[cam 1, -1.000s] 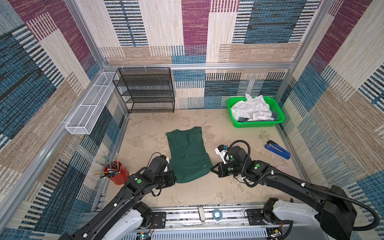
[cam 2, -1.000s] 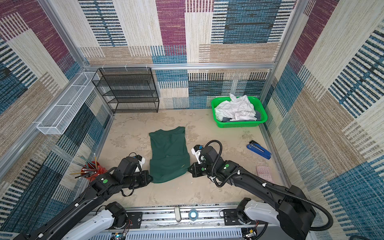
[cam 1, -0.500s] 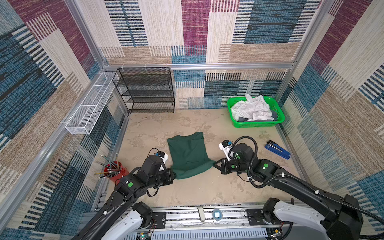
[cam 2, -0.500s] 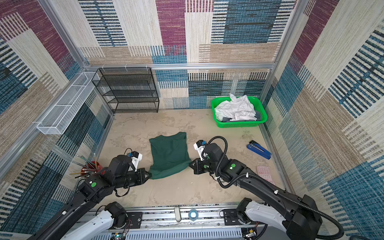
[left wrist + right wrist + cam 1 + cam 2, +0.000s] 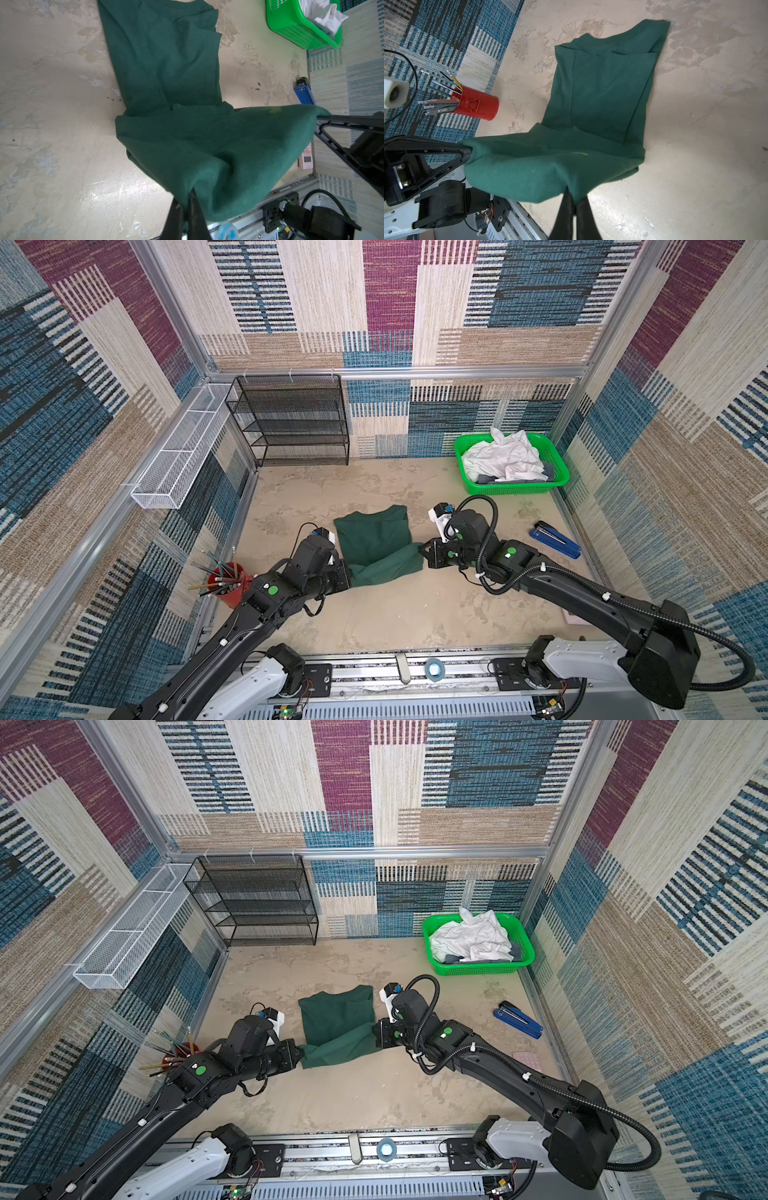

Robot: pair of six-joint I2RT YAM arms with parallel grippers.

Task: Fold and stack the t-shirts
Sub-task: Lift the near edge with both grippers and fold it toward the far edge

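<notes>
A dark green t-shirt lies mid-table, its near hem lifted off the surface and folded back toward the collar. My left gripper is shut on the hem's left corner. My right gripper is shut on the right corner. Between them the hem hangs slack. The far half, with collar and tucked sleeves, rests flat. White t-shirts with some grey fabric are piled in the green basket.
A red cup of pencils stands near the left arm. A blue stapler lies at the right. A black mesh shelf and a white wire basket line the back left. A tape roll sits on the front rail.
Both grippers have carried the green shirt's near hem up and away from the front edge, toward the collar. The shirt's flat length has shortened as the fold forms.
</notes>
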